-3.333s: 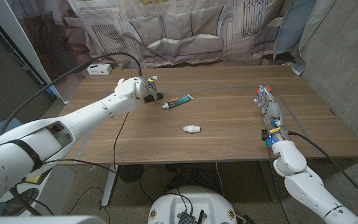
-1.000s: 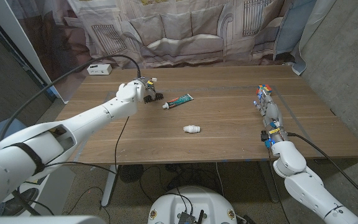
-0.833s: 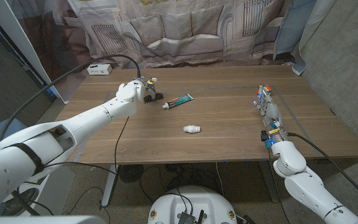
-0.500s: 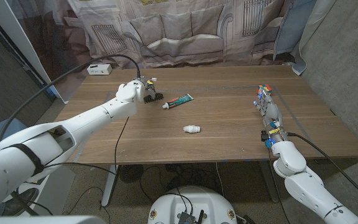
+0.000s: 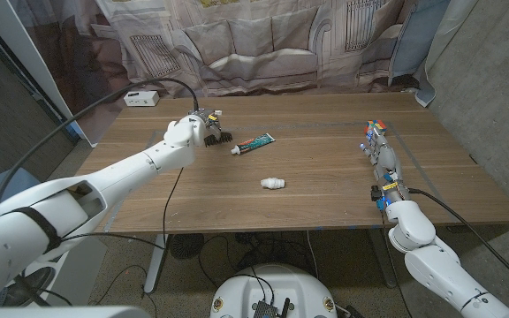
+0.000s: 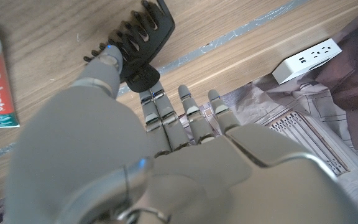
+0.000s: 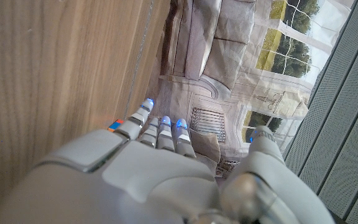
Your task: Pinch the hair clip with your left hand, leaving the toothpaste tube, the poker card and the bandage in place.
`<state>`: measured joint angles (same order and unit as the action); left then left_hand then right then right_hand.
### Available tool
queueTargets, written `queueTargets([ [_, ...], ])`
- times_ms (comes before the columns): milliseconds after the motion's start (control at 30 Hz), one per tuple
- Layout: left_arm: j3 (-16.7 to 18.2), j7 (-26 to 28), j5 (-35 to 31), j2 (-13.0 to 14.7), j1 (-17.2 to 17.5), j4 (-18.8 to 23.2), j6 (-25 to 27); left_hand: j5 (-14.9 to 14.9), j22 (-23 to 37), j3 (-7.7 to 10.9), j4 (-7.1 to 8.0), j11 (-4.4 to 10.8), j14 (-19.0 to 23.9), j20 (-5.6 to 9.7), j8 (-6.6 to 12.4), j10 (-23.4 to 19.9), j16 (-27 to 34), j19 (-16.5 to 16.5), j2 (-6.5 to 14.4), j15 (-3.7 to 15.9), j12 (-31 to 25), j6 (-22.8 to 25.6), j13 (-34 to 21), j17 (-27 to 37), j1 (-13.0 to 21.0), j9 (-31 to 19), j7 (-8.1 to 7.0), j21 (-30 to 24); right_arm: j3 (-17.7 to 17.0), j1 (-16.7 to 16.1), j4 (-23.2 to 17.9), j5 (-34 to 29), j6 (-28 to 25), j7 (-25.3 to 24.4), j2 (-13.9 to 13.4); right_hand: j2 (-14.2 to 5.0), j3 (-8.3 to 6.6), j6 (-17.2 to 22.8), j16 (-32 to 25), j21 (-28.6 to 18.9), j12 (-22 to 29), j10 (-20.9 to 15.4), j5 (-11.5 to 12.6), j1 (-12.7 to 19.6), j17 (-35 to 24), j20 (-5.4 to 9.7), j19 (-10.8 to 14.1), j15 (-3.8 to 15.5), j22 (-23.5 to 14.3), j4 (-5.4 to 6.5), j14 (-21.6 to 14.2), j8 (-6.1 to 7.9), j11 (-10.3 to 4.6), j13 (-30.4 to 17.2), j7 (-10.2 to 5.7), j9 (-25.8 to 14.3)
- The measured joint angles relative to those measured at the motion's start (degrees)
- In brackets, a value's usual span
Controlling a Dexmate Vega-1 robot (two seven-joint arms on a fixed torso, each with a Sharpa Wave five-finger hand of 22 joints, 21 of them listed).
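My left hand (image 5: 193, 129) pinches the black hair clip (image 6: 133, 42) far left; my right hand (image 5: 381, 152) waits open, far right.

Head view high over table (image 5: 325, 168) — wrist views close, probably inverted.
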<state>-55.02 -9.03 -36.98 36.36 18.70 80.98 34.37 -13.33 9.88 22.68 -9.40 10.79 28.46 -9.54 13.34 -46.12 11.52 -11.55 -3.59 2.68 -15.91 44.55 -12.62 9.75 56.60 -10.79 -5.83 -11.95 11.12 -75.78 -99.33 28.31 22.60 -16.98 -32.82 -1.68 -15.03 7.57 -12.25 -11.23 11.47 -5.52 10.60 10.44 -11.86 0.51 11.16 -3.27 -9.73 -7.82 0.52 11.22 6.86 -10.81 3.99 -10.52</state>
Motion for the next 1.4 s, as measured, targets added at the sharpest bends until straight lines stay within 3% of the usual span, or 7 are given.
queueTargets([
  [700, 0.70, 2.30, 1.24, -0.21, 1.00, 0.32, 0.25, 0.72, 0.00, -0.34, 0.17, 0.28, 2.26, 0.14, 0.21, -2.54, 0.38, -1.68, 1.27, 0.40, -0.21, 3.08, 0.11, -0.01, 1.87, -0.02, 0.41, 0.00, -0.18, -0.29, -0.26, 0.37, -0.05, 0.05, -0.21, 0.00, 0.24, 0.00, 0.00, 0.00, 0.00, -0.21, 0.00, 0.00, 0.00, -0.21, -0.21, 0.00, 0.00, 0.25, 0.00, 0.00, -0.21, 0.01, 0.00, 0.00],
  [867, 0.70, 2.47, 1.58, -0.15, 1.00, 0.66, 0.73, 0.91, 0.13, -0.49, 0.31, -0.23, 2.57, -0.04, 0.18, -3.24, 0.38, -1.87, 1.56, 0.09, -0.43, 4.00, -0.26, -0.01, 2.17, -0.27, 0.33, 0.00, -0.22, -0.12, -0.16, 0.44, -0.06, 0.25, -0.24, 0.00, 0.24, 0.00, 0.00, 0.00, 0.00, -0.21, 0.00, 0.00, 0.00, -0.21, -0.21, 0.00, 0.00, 0.25, 0.00, 0.00, -0.21, 0.01, 0.00, 0.00],
  [1400, 0.55, 1.57, 1.84, 0.02, 0.38, 1.16, 1.19, 1.36, 0.13, -0.80, 0.47, -0.23, 3.16, -0.17, 0.10, -3.24, 0.38, -1.99, 1.70, 0.09, -0.42, 4.07, -0.87, -0.01, 3.08, -0.30, 0.40, 0.00, -0.11, 0.59, 0.69, 0.66, 0.07, 0.73, -0.16, 0.00, 0.24, 0.00, 0.00, 0.00, 0.00, -0.21, 0.00, 0.00, 0.00, -0.21, -0.21, 0.00, 0.00, 0.24, 0.00, 0.00, -0.21, 0.02, 0.00, 0.00],
])
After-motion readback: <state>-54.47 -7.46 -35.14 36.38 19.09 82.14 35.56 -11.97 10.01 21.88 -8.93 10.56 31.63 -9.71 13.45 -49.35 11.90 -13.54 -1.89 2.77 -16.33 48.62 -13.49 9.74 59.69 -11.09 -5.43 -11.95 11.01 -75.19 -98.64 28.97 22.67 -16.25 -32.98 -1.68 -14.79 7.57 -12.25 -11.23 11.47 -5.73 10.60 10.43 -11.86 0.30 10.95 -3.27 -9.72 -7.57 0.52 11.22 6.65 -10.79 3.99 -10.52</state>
